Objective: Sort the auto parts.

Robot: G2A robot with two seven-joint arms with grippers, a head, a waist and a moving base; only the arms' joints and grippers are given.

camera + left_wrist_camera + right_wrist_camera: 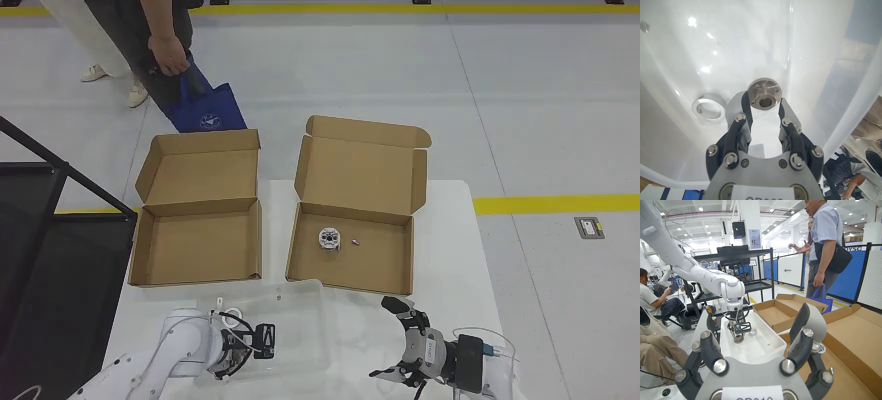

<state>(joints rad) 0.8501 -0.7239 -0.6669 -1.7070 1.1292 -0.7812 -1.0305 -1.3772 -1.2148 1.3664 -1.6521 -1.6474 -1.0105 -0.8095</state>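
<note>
A: What do you have, left to right?
B: One left box (197, 245), then one tray (761, 349) with one ring (708, 111) and one hub (764, 94). Your left end effector (762, 106) is part open at the hub.
A: And further right?
B: One right box (380, 260), with one round part (330, 238) and one pin (357, 241). Your right end effector (392, 338) gapes wide, holding nothing.

floor (520, 90): pale grey, yellow lines (555, 204) | black shelf rack (730, 255) — blue partitions (770, 270) behind | ceiling lights (700, 209) on
</note>
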